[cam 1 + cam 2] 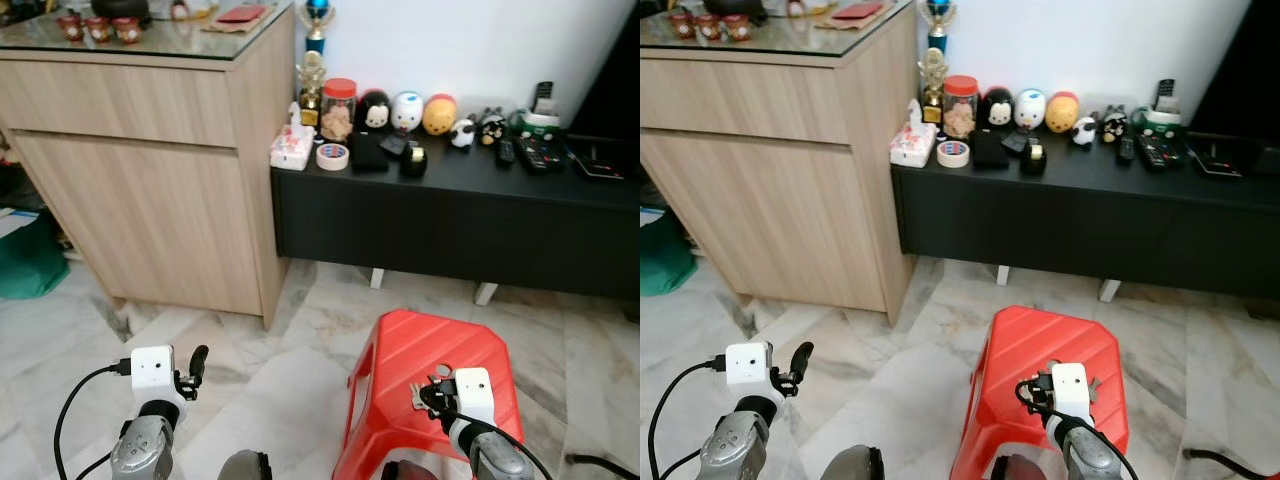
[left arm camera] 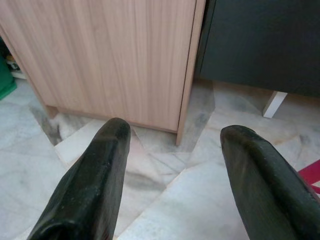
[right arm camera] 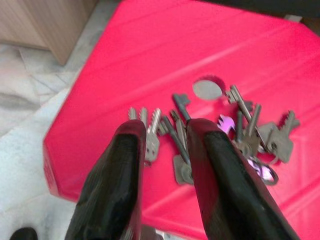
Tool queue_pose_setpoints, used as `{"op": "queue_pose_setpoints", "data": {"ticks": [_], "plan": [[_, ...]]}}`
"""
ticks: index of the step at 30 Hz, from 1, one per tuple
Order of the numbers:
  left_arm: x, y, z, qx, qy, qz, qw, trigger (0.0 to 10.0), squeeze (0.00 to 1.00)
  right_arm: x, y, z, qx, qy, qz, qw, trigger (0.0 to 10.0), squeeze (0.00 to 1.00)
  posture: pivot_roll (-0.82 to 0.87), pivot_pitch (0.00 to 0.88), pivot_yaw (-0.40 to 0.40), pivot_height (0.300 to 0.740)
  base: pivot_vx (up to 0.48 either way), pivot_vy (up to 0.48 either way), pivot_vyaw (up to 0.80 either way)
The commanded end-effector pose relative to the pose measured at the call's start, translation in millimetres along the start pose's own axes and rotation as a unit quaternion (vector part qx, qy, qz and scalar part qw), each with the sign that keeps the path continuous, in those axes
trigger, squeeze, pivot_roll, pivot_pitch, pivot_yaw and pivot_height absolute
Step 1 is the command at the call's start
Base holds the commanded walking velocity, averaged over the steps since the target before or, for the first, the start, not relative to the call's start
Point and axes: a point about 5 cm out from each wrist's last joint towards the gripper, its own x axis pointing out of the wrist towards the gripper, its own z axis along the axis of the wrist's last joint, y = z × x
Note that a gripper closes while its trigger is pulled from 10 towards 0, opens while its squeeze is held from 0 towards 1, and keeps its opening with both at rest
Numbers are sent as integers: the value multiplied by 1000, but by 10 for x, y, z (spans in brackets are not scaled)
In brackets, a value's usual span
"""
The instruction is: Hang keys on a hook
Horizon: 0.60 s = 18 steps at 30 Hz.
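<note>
Right wrist view: right gripper (image 3: 165, 135) fingers, narrowly parted, sit just above keys (image 3: 225, 135) on red stool (image 3: 150, 50).

Your right claw's black fingers (image 3: 220, 170) cover part of the bunch of silver keys (image 3: 240, 135); the red plastic stool (image 1: 430, 400) is cut off at the bottom edge.

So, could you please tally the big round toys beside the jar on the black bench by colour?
Black toy: 1
White toy: 1
Yellow toy: 1
Total: 3
</note>
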Motion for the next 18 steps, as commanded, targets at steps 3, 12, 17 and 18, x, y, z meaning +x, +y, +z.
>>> {"op": "queue_pose_setpoints", "data": {"ticks": [3,12,17,18], "plan": [[-4,-8,-67,-9,17,2,1000,10000,0,32,-37,83,4,-5,-12,1000,10000,0,55,0,-68,627,0,0,0],[-15,-20,-80,-13,16,2,1000,10000,0,26,-37,62,6,-2,-17,1000,10000,0,53,0,-71,627,0,0,0],[-11,-24,-85,-12,16,0,1000,10000,0,23,-42,48,7,2,-21,1000,10000,0,52,0,-72,627,199,0,0],[-10,-25,-86,-12,16,0,1000,10000,0,24,-42,48,7,2,-21,1000,10000,0,53,0,-72,627,255,0,0]]}}
